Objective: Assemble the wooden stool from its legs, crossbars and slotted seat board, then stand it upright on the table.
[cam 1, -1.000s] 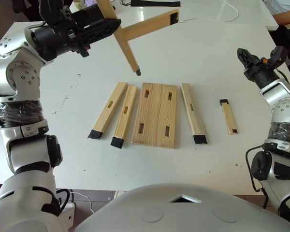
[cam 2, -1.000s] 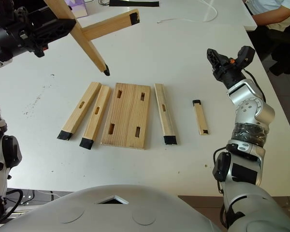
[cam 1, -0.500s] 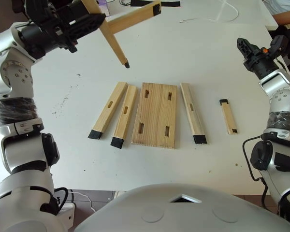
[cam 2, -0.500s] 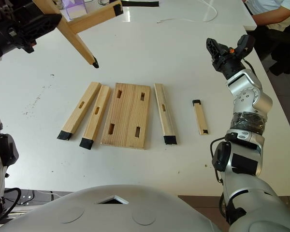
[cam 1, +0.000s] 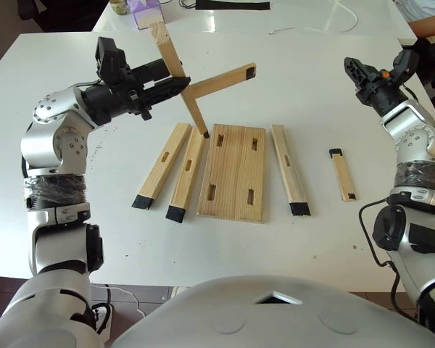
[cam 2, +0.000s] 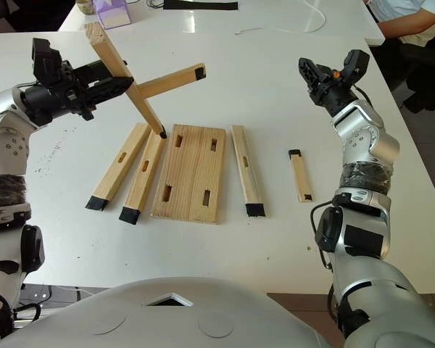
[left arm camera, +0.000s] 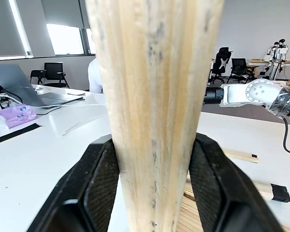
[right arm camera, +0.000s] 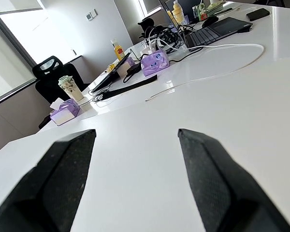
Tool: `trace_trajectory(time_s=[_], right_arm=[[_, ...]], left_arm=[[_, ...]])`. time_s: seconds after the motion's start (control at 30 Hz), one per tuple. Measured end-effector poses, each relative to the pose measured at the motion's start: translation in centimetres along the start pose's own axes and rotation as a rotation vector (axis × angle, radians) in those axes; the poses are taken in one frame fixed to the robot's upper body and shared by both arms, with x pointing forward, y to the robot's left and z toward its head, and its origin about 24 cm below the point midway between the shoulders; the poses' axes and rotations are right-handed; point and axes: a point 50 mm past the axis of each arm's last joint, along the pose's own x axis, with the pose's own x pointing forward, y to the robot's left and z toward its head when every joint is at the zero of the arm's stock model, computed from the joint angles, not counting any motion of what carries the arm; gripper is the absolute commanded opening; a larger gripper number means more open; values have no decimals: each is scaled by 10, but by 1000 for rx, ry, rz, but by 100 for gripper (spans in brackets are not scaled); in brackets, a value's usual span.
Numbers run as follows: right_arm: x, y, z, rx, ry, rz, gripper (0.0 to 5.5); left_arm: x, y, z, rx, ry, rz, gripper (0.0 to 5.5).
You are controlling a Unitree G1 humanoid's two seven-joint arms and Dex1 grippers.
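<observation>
Your left gripper (cam 1: pixel 172 85) is holding a pale leg (cam 1: pixel 180 83) at a tilt. A crossbar (cam 1: pixel 221 78) is sticking out sideways from it, and its black tip is pointing down just beside the far left corner of the seat board (cam 1: pixel 232 172). The board is lying flat, showing four slots. Two slotted legs (cam 1: pixel 164 164) are lying side by side on its left, a third leg (cam 1: pixel 289 170) on its right, and a short crossbar (cam 1: pixel 342 175) farther right.

Held leg (left arm camera: pixel 154 96) ends cropped, tip perhaps touching seat board (cam 1: pixel 232 174)
</observation>
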Motion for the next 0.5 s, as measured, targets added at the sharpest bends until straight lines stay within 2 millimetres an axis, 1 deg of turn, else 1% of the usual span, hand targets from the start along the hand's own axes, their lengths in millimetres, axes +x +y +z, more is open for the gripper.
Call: trace_trajectory(time_s=[0.1, 0.2, 0.4, 0.5], right_arm=[[1, 1, -1, 0, 5, 5, 314], [1, 2, -2, 2, 8, 9, 314], [6, 9, -11, 11, 31, 37, 314], [7, 10, -12, 6, 38, 41, 314]], left_arm=[[-5, 0, -3, -2, -3, 23, 203], [-8, 1, -1, 7, -16, 42, 203], [-5, 5, -1, 24, -36, 56, 203], [-1, 6, -2, 29, -49, 56, 203]])
